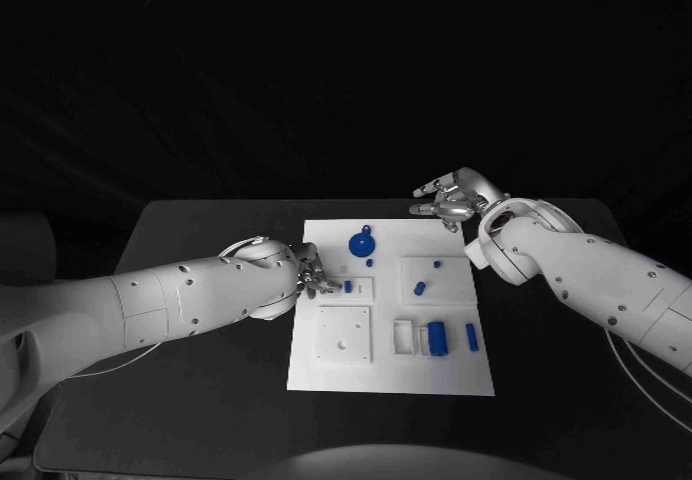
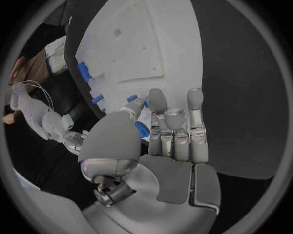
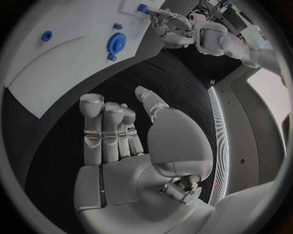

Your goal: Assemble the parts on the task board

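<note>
The white task board (image 1: 387, 365) lies mid-table. My left hand (image 1: 312, 275) reaches over its left edge and pinches a small blue part (image 1: 346, 287) between thumb and fingers, low over a raised white block (image 1: 355, 288). The left wrist view shows that blue part (image 2: 141, 129) beside the thumb (image 2: 125, 127). From the right wrist, the left hand (image 3: 168, 24) carries the blue part (image 3: 142, 8) at its fingertips. My right hand (image 1: 453, 200) hovers past the board's far right corner with its fingers apart, holding nothing. The right hand (image 3: 119, 134) is above bare black table.
A blue round disc (image 1: 362, 241) and a small blue peg (image 1: 371, 263) lie at the board's far end. Two small blue pieces (image 1: 420, 287) sit on a raised white square. Blue bars (image 1: 438, 336) stand at the near right beside a white block (image 1: 402, 337).
</note>
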You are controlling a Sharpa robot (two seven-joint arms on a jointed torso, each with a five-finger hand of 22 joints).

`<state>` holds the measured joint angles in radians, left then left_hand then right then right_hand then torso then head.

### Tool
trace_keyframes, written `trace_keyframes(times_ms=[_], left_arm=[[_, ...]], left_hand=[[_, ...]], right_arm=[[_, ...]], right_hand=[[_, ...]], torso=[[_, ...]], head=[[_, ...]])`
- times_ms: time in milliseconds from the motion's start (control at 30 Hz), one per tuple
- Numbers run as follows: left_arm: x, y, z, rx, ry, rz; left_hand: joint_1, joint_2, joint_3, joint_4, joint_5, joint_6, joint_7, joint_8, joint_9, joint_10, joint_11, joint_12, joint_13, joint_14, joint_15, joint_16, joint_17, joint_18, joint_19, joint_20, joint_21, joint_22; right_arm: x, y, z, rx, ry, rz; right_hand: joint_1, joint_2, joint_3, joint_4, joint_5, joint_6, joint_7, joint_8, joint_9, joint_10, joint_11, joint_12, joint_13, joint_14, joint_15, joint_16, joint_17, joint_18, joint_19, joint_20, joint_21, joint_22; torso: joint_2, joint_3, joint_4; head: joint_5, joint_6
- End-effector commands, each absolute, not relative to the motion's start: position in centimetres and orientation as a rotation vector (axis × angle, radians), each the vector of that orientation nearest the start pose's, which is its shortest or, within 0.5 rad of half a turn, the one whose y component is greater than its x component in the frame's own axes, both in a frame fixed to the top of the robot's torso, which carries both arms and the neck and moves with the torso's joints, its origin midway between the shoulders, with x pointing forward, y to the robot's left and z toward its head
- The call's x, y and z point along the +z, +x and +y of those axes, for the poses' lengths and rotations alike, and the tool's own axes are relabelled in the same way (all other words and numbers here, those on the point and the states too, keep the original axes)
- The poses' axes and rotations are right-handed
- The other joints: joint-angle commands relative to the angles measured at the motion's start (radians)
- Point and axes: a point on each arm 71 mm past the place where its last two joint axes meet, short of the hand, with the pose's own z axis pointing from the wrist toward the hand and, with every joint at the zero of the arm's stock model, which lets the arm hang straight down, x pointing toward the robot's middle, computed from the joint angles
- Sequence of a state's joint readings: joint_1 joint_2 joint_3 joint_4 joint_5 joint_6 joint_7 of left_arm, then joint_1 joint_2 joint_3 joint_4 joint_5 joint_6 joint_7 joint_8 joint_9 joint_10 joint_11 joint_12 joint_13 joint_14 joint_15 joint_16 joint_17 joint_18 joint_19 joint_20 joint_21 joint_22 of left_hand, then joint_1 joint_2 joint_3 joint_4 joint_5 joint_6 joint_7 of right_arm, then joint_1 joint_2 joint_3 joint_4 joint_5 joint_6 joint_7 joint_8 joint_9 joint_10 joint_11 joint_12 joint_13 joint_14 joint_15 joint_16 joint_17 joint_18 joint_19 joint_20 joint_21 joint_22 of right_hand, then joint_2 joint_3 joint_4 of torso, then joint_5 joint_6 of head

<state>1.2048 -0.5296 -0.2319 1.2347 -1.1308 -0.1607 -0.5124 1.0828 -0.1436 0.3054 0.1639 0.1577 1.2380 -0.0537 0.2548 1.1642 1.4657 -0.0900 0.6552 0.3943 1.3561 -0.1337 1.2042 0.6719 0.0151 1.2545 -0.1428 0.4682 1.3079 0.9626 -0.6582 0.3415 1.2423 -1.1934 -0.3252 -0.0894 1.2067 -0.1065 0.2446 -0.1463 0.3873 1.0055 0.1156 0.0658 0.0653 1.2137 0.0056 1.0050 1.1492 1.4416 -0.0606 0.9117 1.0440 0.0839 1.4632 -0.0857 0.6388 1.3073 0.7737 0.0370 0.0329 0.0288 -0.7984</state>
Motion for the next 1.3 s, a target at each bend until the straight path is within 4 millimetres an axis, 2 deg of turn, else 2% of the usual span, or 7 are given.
trace_keyframes(times_ms=[33,133,233,433,567,800,1300], left_arm=[[-28.64,50.2,15.08,-0.31,-0.188,2.17],[-28.6,50.22,15.12,-0.313,-0.191,2.165],[-28.57,50.24,15.14,-0.314,-0.193,2.161],[-28.54,50.28,15.22,-0.317,-0.199,2.156],[-28.53,50.31,15.31,-0.318,-0.206,2.154],[-28.48,50.35,15.49,-0.325,-0.222,2.149],[-27.74,50.38,15.96,-0.376,-0.295,2.147]], left_hand=[[0.0,-0.011,-0.001,0.013,-0.005,0.005,0.0,-0.004,0.001,0.049,-0.001,0.003,-0.001,0.002,-0.004,-0.004,-0.001,-0.008,0.003,-0.005,-0.005,0.019],[-0.013,-0.032,-0.005,0.048,-0.038,0.009,0.001,-0.004,0.002,0.049,-0.001,0.003,-0.002,0.002,-0.004,-0.005,-0.003,-0.009,0.003,-0.006,-0.005,0.018],[-0.015,-0.045,-0.007,0.077,-0.055,0.011,0.002,-0.005,0.001,0.049,0.0,0.002,-0.003,0.002,-0.005,-0.006,-0.003,-0.01,0.004,-0.007,-0.007,0.019],[-0.021,-0.055,-0.01,0.092,-0.068,0.012,0.003,-0.005,0.002,0.049,0.0,0.002,-0.003,0.002,-0.005,-0.006,-0.004,-0.01,0.004,-0.007,-0.007,0.018],[-0.035,-0.068,-0.015,0.117,-0.102,0.013,0.003,-0.006,0.002,0.049,0.0,0.003,-0.003,0.002,-0.005,-0.006,-0.003,-0.01,0.005,-0.007,-0.008,0.018],[-0.058,-0.081,-0.027,0.124,-0.108,0.013,0.002,-0.008,0.002,0.049,-0.001,0.002,-0.005,0.001,-0.007,-0.007,-0.003,-0.012,0.005,-0.011,-0.008,0.018],[-0.076,-0.09,-0.039,0.126,-0.109,0.014,0.003,-0.015,0.005,0.049,-0.001,0.003,-0.013,0.0,-0.009,-0.011,-0.002,-0.015,0.004,-0.014,-0.009,0.018]], right_arm=[[-20.23,53.69,-21.34,0.797,0.414,1.603],[-20.25,53.68,-21.34,0.796,0.413,1.603],[-20.28,53.67,-21.33,0.795,0.412,1.603],[-20.31,53.67,-21.36,0.794,0.413,1.603],[-20.32,53.67,-21.38,0.793,0.413,1.603],[-20.35,53.66,-21.39,0.793,0.413,1.603],[-20.43,53.65,-21.53,0.79,0.414,1.605]], right_hand=[[-0.009,0.003,0.004,-0.004,0.006,0.002,0.0,-0.004,-0.001,-0.004,-0.001,-0.006,-0.001,0.0,-0.006,-0.005,0.001,0.013,0.055,0.0,-0.006,0.077],[-0.009,0.003,0.004,-0.004,0.006,0.002,0.0,-0.004,-0.001,-0.004,-0.001,-0.006,-0.001,0.0,-0.006,-0.005,0.001,0.013,0.055,0.0,-0.006,0.077],[-0.009,0.003,0.004,-0.004,0.006,0.002,0.0,-0.004,-0.001,-0.004,-0.001,-0.006,-0.001,0.0,-0.006,-0.005,0.001,0.013,0.055,0.0,-0.006,0.077],[-0.009,0.003,0.005,-0.007,0.006,0.003,0.0,-0.004,-0.001,-0.004,-0.001,-0.008,-0.003,-0.001,-0.006,-0.007,-0.001,0.014,0.054,0.0,-0.009,0.076],[-0.009,0.003,0.005,-0.007,0.006,0.003,0.0,-0.004,-0.001,-0.004,-0.001,-0.008,-0.003,-0.001,-0.006,-0.007,-0.001,0.014,0.054,0.0,-0.009,0.076],[-0.009,0.003,0.005,-0.007,0.006,0.003,0.0,-0.004,-0.001,-0.004,-0.001,-0.008,-0.003,-0.001,-0.006,-0.007,-0.001,0.014,0.054,0.0,-0.009,0.076],[-0.009,0.003,0.005,-0.007,0.006,0.003,0.0,-0.004,-0.001,-0.004,-0.001,-0.008,-0.003,-0.001,-0.006,-0.007,-0.001,0.014,0.054,0.0,-0.009,0.076]], torso=[[0.0,0.0005,0.0001],[0.0,0.0004,0.0006],[0.0,0.0001,-0.0002],[0.0,0.0002,0.0001],[0.0,-0.0004,0.0001],[0.0,-0.0004,0.0004],[0.0,-0.0001,-0.0001]], head=[[-0.001,0.0],[-0.001,0.002],[0.0,0.004],[-0.001,0.002],[-0.001,0.002],[-0.002,0.002],[-0.005,0.0]])
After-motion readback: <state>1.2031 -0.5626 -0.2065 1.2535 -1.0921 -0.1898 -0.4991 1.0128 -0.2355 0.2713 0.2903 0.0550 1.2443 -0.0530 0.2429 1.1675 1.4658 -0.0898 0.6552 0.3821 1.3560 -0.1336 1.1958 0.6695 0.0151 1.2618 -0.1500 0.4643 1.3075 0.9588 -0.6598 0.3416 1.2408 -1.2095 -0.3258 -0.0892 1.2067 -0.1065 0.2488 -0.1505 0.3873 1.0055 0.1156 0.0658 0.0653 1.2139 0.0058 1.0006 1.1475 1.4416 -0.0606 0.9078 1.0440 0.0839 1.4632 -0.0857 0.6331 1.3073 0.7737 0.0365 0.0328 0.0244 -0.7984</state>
